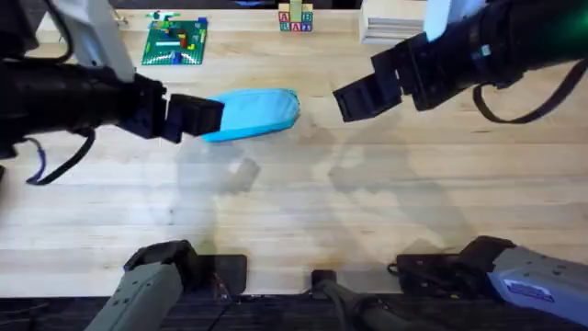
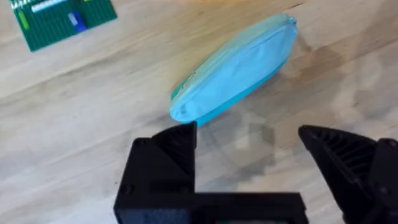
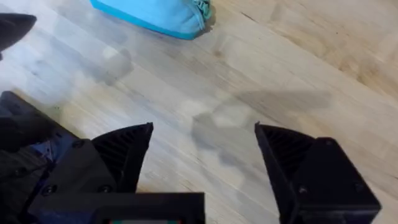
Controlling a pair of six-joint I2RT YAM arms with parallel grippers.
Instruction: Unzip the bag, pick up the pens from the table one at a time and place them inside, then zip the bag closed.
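Note:
The light-blue bag (image 1: 254,113) lies on the table (image 1: 303,211) in the upper middle of the overhead view, its zipper running along the top edge. In the left wrist view the bag (image 2: 236,68) is just beyond my open left gripper (image 2: 249,146). From above, the left gripper (image 1: 204,117) hovers at the bag's left end. My right gripper (image 1: 360,97) hangs open to the right of the bag, a short gap away. The right wrist view shows the bag's end (image 3: 163,15) far beyond the open right gripper (image 3: 204,140). The pens are out of view.
A green baseplate with small bricks (image 1: 175,42) lies at the back left, also seen in the left wrist view (image 2: 59,18). Lettered blocks (image 1: 295,20) and a white object (image 1: 393,26) sit along the far edge. Bare wood fills the table's front half.

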